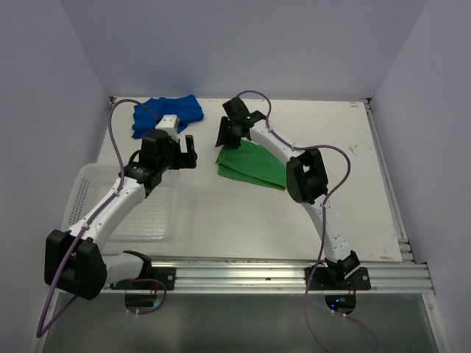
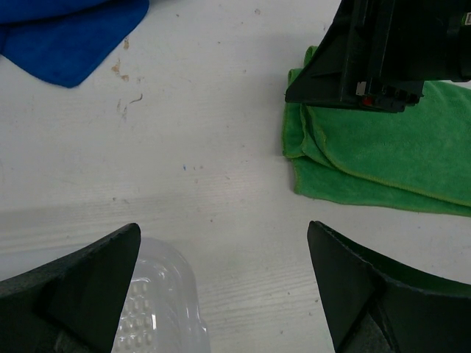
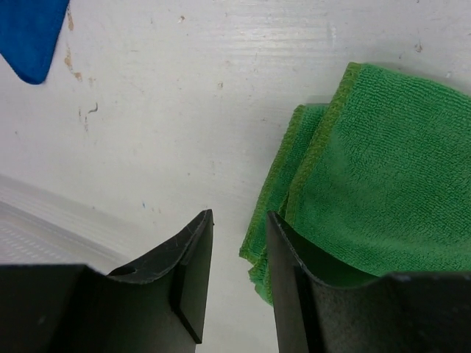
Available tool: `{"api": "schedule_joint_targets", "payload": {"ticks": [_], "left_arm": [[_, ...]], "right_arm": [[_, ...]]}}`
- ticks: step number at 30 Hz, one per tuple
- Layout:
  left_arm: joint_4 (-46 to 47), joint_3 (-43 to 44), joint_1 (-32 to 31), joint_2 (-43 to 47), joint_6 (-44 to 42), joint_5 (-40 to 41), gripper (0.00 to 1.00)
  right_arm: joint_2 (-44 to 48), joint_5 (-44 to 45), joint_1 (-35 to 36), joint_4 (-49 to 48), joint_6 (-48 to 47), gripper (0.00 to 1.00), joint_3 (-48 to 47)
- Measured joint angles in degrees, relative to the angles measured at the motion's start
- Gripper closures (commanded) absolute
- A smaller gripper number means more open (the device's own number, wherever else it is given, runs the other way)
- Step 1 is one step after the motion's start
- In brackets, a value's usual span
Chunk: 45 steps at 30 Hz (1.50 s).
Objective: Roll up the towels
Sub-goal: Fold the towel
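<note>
Your right hand (image 3: 239, 224): fingers a little apart, at far-left corner of green towel (image 3: 383, 184). Your left hand (image 2: 224, 276): wide apart, blue towel (image 1: 168, 114) just beyond, farther back.

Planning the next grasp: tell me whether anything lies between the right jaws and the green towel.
Nothing visible does. The right jaws, slightly apart, sit right at the green towel's folded edge, with only bare table on their other side. The blue towel lies well off to the side.
</note>
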<state>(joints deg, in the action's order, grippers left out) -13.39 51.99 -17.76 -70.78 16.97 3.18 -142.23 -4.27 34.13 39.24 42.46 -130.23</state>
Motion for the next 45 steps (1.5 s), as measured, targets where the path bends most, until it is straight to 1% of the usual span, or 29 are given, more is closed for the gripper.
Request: {"api": "schedule_joint_targets", "payload": {"ticks": [3, 6, 9, 11, 17, 19, 22, 24, 27, 32, 36, 38, 39, 42, 45], "left_arm": [[0.0, 0.0, 0.0, 0.0, 0.0, 0.0, 0.00], [0.0, 0.0, 0.0, 0.0, 0.0, 0.0, 0.00], [0.0, 0.0, 0.0, 0.0, 0.0, 0.0, 0.00], [0.0, 0.0, 0.0, 0.0, 0.0, 0.0, 0.01], [0.0, 0.0, -0.1, 0.0, 0.0, 0.0, 0.00], [0.0, 0.0, -0.3, 0.0, 0.0, -0.1, 0.00], [0.3, 0.0, -1.1, -0.1, -0.1, -0.9, 0.00], [0.9, 0.2, -2.0, -0.7, 0.0, -2.2, 0.00], [0.8, 2.4, -3.5, -4.6, 0.4, -4.1, 0.00], [0.2, 10.3, -8.7, -14.2, 1.6, -3.8, 0.00], [-0.2, 18.5, -11.9, -22.9, 2.0, -2.9, 0.00], [-1.1, 22.4, -12.0, -27.2, 1.9, -1.4, 0.00], [-1.4, 23.8, -11.8, -29.2, 1.9, -0.7, 0.00], [-2.8, 27.0, -11.5, -34.2, 1.9, 0.5, 0.00], [-4.2, 28.2, -11.3, -37.5, 1.9, 1.1, 0.01]], "right_arm": [[0.2, -0.5, 0.0, -0.5, -0.1, 0.60, 0.2], [2.8, -0.6, -0.5, -1.3, -0.3, 0.60, 4.0], [9.9, -1.1, -2.2, -1.8, -0.4, 0.60, 13.2], [16.7, -1.4, -4.4, -3.0, -0.5, 0.60, 20.6], [37.8, -1.9, -16.1, -8.0, -0.4, 0.58, 40.7], [43.2, -1.9, -19.5, -10.2, -0.3, 0.57, 47.4], [48.5, -2.8, -21.4, -12.4, -0.1, 0.56, 56.7], [50.1, -3.5, -21.3, -13.1, -0.1, 0.56, 62.0], [50.5, -4.6, -21.0, -14.5, 0.1, 0.54, 68.3], [50.7, -6.3, -22.3, -17.4, 1.1, 0.53, 75.2], [50.6, -7.9, -23.3, -19.5, 1.4, 0.52, 76.5], [50.6, -8.8, -23.4, -20.7, 1.3, 0.52, 76.5], [50.5, -8.9, -23.4, -21.3, 1.3, 0.54, 76.5], [50.0, -9.1, -23.4, -22.4, 1.2, 0.55, 76.5], [49.2, -9.2, -23.4, -22.9, 1.2, 0.55, 76.6]]}}
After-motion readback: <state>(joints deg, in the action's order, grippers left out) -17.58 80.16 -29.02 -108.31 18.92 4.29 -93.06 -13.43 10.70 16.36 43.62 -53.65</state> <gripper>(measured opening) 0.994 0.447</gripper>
